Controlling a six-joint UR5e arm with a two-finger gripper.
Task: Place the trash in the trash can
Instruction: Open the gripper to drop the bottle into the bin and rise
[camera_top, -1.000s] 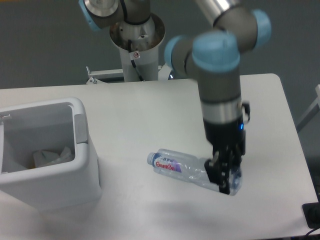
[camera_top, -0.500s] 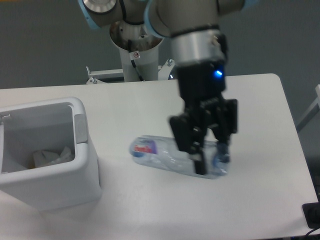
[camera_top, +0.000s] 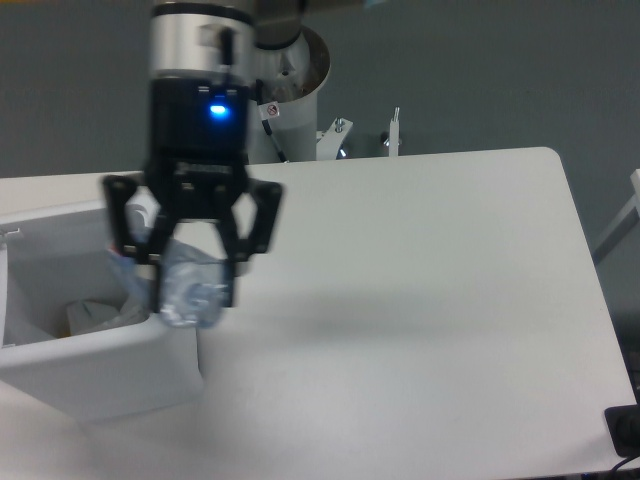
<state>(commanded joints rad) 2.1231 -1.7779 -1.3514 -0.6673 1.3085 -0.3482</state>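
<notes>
Camera view, single fixed viewpoint above the table.

Gripper: upper left of centre in the frame, hanging from a dark wrist with a lit blue light. Two black fingers point downward, closed partway onto a bottle, one on each side of it. The frame is motion-blurred here, so the exact contact points cannot be told.

Bottle: crushed clear plastic, held between the fingers, lifted off the table. It sits over the right-hand rim of the bin, its lower end just past the bin's right wall as seen from the camera. Cap and label cannot be made out in the blur.

Bin: large white box with rounded corners and a thick rim, at the left edge of the frame, standing on the table. Its upper right corner is hidden behind the gripper.

Paper wrapper: crumpled, white, lying inside the bin on the bottom, to the lower left of the bottle.

Table: white top, filling the middle and right of the frame.

Robot base: pale column, top centre, behind the table's far edge.
</notes>
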